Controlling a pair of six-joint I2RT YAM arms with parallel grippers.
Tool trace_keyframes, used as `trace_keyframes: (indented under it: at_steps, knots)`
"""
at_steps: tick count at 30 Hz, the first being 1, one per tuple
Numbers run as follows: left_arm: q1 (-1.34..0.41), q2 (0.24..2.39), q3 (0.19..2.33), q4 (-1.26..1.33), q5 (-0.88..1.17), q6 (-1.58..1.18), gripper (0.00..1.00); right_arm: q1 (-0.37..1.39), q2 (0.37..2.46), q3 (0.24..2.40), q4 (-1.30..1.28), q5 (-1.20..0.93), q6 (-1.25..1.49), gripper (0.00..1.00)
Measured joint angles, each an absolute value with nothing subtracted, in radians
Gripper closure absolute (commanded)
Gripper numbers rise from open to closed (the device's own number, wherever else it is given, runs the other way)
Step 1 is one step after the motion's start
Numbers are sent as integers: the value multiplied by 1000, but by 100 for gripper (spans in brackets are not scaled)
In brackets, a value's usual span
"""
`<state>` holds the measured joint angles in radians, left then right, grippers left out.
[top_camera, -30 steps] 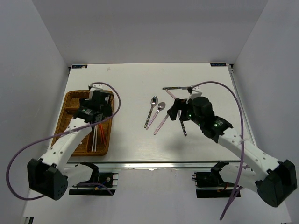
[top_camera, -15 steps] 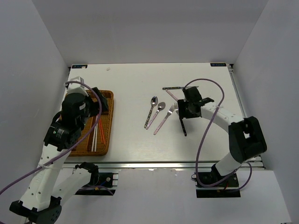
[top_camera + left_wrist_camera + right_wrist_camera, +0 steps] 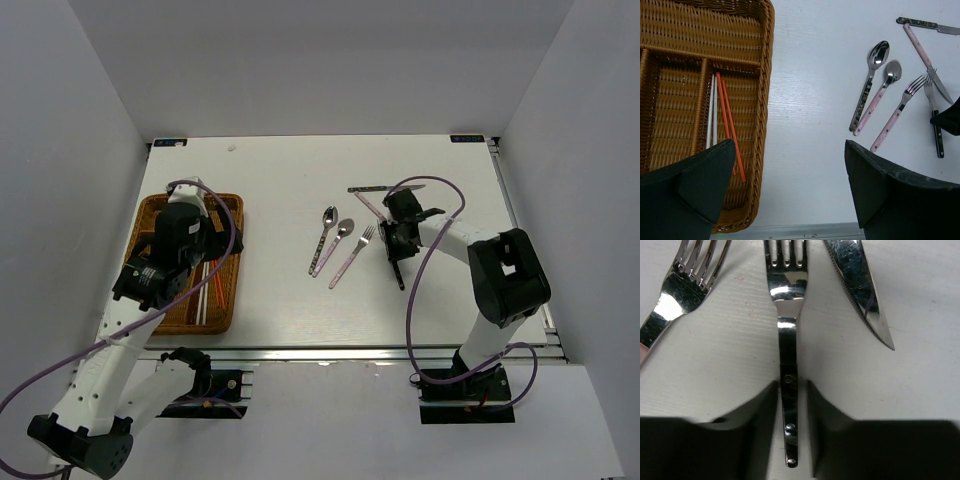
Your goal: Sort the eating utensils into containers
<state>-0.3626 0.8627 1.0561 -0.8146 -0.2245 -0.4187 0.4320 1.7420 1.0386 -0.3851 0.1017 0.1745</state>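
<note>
**Right tool astride the dark-handled fork: close square, lift straight**

The right tool [image 3: 791,386] is down at the white bench [image 3: 280,180]. Its fingers are narrowly spread either side of the riveted black handle of the silver dark-handled fork [image 3: 788,330]. A sliver of bench shows beside the handle, so I read it as not clamped yet. The handle runs up the middle of the gap, tines pointing away, and the grip point sits near the front of the handle.

To do this well:
- Close centred so the handle doesn't twist.
- A mid-fork grip may still let the fork tip, so lift slowly and straight up before traversing.
- Mind the neighbours in the wrist view. The pink-handled fork [image 3: 670,295] lies just beside on the left and the serrated knife blade [image 3: 860,285] just beside on the right. Neither touches the fingers.

The left tool [image 3: 790,145] is spread wide and empty, hanging above the brown woven wicker tray [image 3: 765,100]. Red and white chopsticks [image 3: 725,115] lie in one long slot. The fork is well apart from the tray.
</note>
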Motion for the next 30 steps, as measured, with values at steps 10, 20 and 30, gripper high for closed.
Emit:
trace_keyframes:
  at_steps: [10,20,30]
  knots:
    - [-362,857,1011,-756,-131,-480,2,433,1671,963,-355,103,200,100]
    - [-456,856,642,-68,265,-857,2,676,1270,939,-342,52,337,100]
    - [-710,1101,767,89,161,-862,19,916,1222,986,-309,114,487,100]
